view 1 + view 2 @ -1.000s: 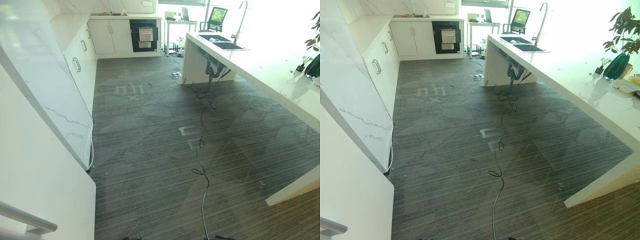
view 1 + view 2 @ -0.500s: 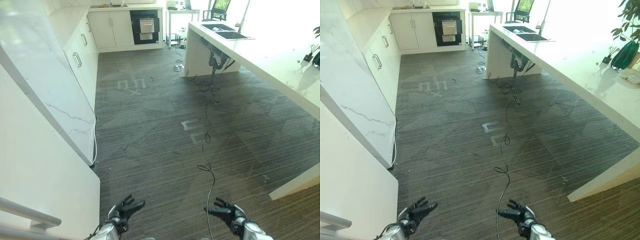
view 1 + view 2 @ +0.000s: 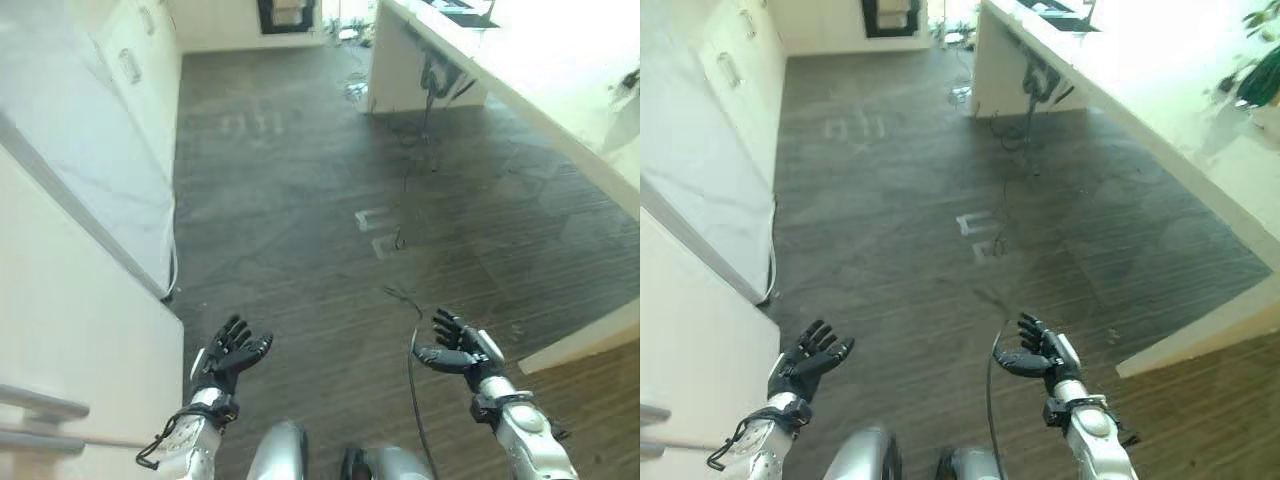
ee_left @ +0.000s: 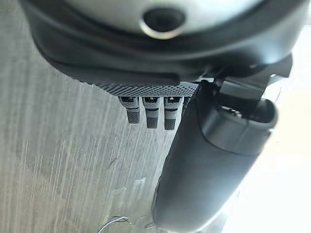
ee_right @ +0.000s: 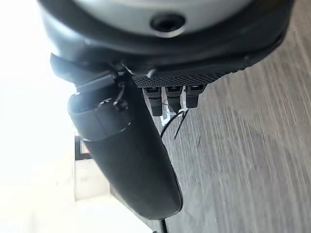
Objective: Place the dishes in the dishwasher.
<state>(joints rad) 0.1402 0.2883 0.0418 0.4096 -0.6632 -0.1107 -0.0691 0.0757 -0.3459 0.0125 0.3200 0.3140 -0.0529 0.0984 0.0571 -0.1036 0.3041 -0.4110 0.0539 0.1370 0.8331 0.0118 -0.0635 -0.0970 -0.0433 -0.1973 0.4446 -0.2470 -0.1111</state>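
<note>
My left hand [image 3: 230,358] hangs low over the dark wood floor, fingers spread and straight, holding nothing. My right hand [image 3: 457,347] is held at the same height further right, also open and empty, palm turned inward. In the left wrist view the left hand [image 4: 150,109] shows straight fingers over the floor; the right wrist view shows the right hand [image 5: 170,99] the same way. A dark built-in appliance [image 3: 285,12] sits in the far cabinet row. No dishes are in sight.
White cabinets with bar handles [image 3: 130,65] line the left wall, and a white marble panel [image 3: 80,170] leans there. A long white island counter [image 3: 540,90] with a sink [image 3: 450,8] runs along the right. Tape marks [image 3: 378,230] lie on the floor [image 3: 300,200].
The camera has tilted down and the view has shifted. Both hands have risen further into view, fingers still spread and empty.
</note>
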